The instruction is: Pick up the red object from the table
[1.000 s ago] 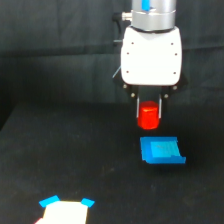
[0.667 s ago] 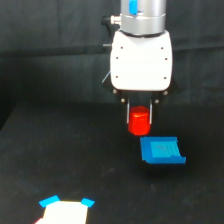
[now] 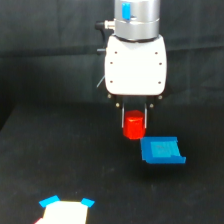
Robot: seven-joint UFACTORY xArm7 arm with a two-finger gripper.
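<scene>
Already my gripper (image 3: 134, 120) was clamped on the red object (image 3: 134, 127), which hung upright between my fingers. It sat directly beneath my palm, seemingly clear of the table (image 3: 60, 160).

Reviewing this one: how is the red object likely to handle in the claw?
The red object looks like a stubby solid block, so probably stiff. It is narrower than the claw, so likely light. Its rounded sides might let it slip or roll if released.

You've got a matte black counter (image 3: 45, 165), wide and dark. A flat blue square piece (image 3: 161, 150) lies on it toward the exterior view's right. Near the bottom edge sits a pale patch with bright blue corners (image 3: 66, 209), cut off by the frame, well apart from the blue piece.
</scene>
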